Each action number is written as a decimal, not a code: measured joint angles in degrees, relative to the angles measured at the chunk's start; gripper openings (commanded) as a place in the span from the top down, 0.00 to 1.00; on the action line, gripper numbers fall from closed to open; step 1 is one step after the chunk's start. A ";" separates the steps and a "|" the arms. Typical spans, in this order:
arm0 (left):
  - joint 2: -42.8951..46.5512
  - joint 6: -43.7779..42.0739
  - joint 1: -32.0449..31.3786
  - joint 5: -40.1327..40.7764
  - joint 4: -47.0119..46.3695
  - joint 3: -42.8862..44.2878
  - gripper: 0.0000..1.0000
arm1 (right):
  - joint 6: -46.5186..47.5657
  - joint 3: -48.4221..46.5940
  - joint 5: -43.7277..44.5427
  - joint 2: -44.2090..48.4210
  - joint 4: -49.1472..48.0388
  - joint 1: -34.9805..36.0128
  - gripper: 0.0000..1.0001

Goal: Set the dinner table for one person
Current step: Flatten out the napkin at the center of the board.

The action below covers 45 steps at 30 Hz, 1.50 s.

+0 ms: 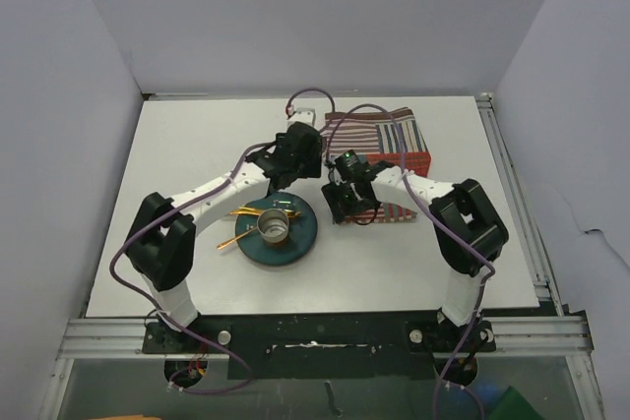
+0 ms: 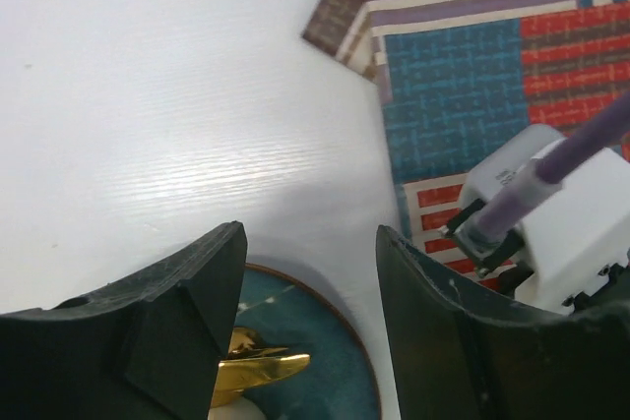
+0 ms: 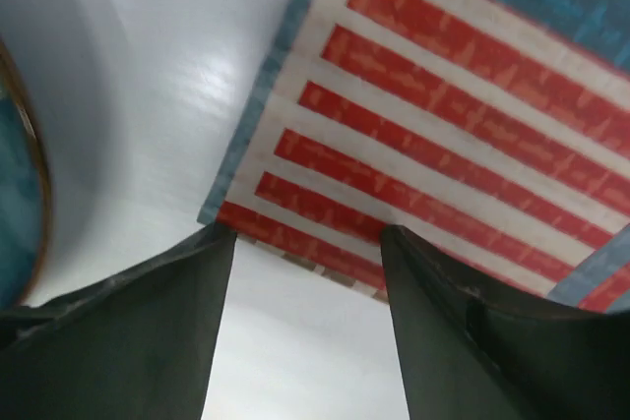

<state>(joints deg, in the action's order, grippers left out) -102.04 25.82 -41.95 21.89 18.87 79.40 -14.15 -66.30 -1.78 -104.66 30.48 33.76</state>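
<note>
The dinner table [image 1: 177,145] is a large white top. A dark blue plate [image 1: 295,243] lies near its middle, with a metal cup [image 1: 276,230] and gold cutlery [image 1: 246,215] on it. A striped patchwork placemat [image 1: 384,140] lies at the back right. My left gripper [image 1: 286,184] is open and empty above the plate's far edge; the left wrist view shows the plate [image 2: 330,346] and a gold utensil [image 2: 261,366] between its fingers [image 2: 207,282]. My right gripper [image 1: 350,206] is open and empty at the placemat's near left corner [image 3: 443,125], its fingertips [image 3: 207,272] straddling the edge.
Aluminium rails [image 1: 512,174] run along the table's right and near edges. Grey walls enclose the left, back and right. Purple cables loop over both arms. The right arm's white wrist unit [image 2: 551,204] is close to the right of my left gripper.
</note>
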 measured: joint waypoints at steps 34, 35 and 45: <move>16.96 0.76 13.84 -0.72 2.45 -12.31 0.39 | -2.19 -8.59 14.71 -6.21 3.10 9.53 0.36; 16.92 0.74 13.84 -0.90 2.43 -12.31 0.40 | -2.32 -8.59 14.71 -6.21 3.06 9.77 0.36; 15.89 0.74 13.84 -1.57 2.29 -12.31 0.39 | -2.86 -8.59 14.08 -5.73 3.74 11.37 0.36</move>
<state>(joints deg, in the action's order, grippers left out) -86.15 26.57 -28.12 20.32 21.17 67.09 -17.02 -74.89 12.29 -110.39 34.22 45.12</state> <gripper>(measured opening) 0.604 0.637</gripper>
